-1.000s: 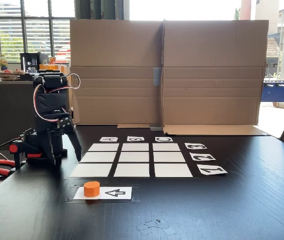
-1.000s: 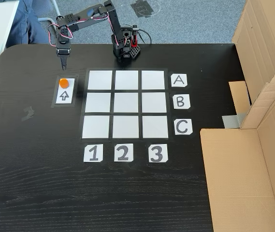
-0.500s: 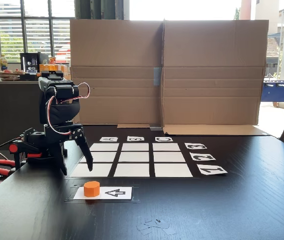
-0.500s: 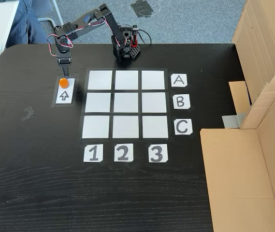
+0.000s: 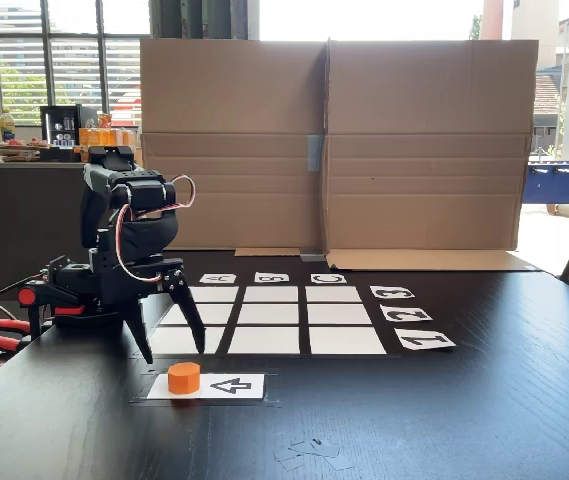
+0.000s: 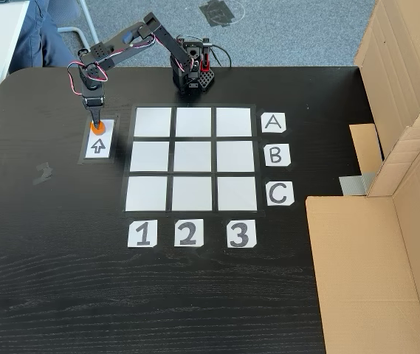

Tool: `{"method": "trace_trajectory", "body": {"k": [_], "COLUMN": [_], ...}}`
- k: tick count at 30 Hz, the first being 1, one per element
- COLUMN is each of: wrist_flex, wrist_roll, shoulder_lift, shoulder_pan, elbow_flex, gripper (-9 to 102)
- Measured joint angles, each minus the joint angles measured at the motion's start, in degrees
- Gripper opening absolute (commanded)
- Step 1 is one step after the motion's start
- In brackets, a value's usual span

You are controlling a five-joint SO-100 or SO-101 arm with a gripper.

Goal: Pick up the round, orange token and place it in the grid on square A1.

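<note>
Arm (image 5: 124,215) folded forward, wrist bent down, hand (image 5: 172,353) spread, fingertips pointing down.

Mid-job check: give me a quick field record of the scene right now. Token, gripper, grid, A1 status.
token: orange token sits on the arrow card, outside the grid
gripper: gripper is open, fingers spread and pointing down, above and just behind the token in the low fixed view; over the token in the high fixed view
contact: none visible, token not grasped
grid: grid has all nine tiles blank
A1 tile: A1 tile is unoccupied
labels: A B C and 1 2 3 cards along two edges
</note>
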Motion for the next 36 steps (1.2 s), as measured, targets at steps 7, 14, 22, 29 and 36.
{"method": "trace_trajectory", "body": {"k": [7, 14, 22, 29, 36], "wrist_flex": [0.0, 0.0, 0.0, 0.0, 0.0], "wrist_roll": [0.0, 0.0, 0.53, 0.53, 0.53], "shoulder_lift": [-2.29, -4.04, -5.89, -7.38, -7.56], "shoulder_pan": [-0.09, -0.7, -0.88, -1.41, -1.93], "elbow_flex": [-2.02, -3.69, -4.92, -5.19, -5.36], "gripper": [29, 30, 30, 30, 28]}}
